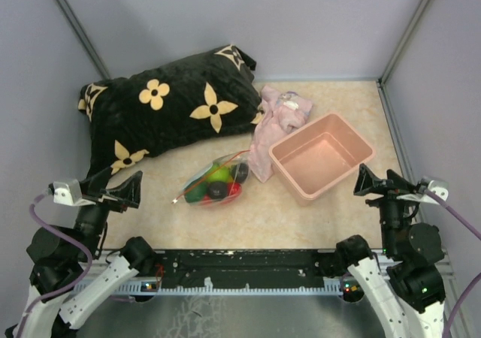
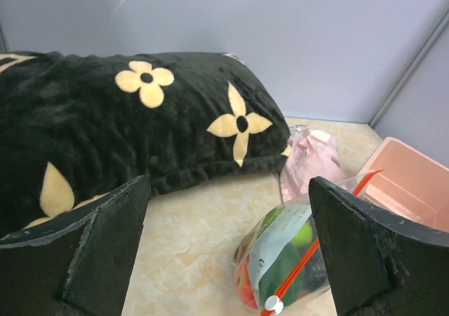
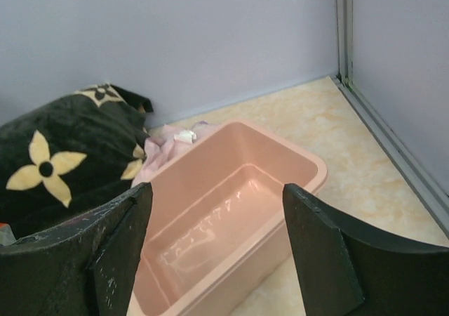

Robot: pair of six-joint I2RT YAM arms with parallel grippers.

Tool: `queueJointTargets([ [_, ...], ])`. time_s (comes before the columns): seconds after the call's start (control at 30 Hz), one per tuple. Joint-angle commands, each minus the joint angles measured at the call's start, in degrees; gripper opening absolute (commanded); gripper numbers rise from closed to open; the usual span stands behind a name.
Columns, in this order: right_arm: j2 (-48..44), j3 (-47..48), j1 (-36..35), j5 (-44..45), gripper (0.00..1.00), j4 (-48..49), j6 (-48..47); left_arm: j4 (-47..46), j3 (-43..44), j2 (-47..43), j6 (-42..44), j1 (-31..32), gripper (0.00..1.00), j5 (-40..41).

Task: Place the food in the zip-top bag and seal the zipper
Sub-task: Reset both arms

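Note:
The clear zip-top bag (image 1: 216,182) lies on the table's middle with toy fruits (image 1: 219,176) inside: green, red and dark pieces show through. Its orange-red zipper (image 1: 203,182) runs along the mouth, the white slider at the near-left end. In the left wrist view the bag (image 2: 284,260) lies low right, zipper (image 2: 309,261) across it. My left gripper (image 1: 137,189) is open and empty, left of the bag. My right gripper (image 1: 362,180) is open and empty, beside the pink bin's right side.
A black pillow with yellow flowers (image 1: 161,109) lies at the back left. A pale pink cloth (image 1: 274,124) lies behind the bag. An empty pink plastic bin (image 1: 322,155) stands right of the bag, also in the right wrist view (image 3: 231,211). Grey walls enclose the table.

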State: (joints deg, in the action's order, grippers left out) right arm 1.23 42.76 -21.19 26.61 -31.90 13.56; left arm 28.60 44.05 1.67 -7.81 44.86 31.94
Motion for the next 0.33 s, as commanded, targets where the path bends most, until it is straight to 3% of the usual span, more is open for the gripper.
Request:
queueJointTargets([
  [0.0,-0.77,-1.83,0.35,2.07,0.75,0.32,-1.96,-1.98,-0.87,-0.52,-0.38,-0.13,1.0,3.0],
  [0.3,-1.17,-2.69,0.35,1.71,0.76,1.02,-3.19,-4.62,-3.94,-1.05,0.68,-0.13,1.0,2.94],
])
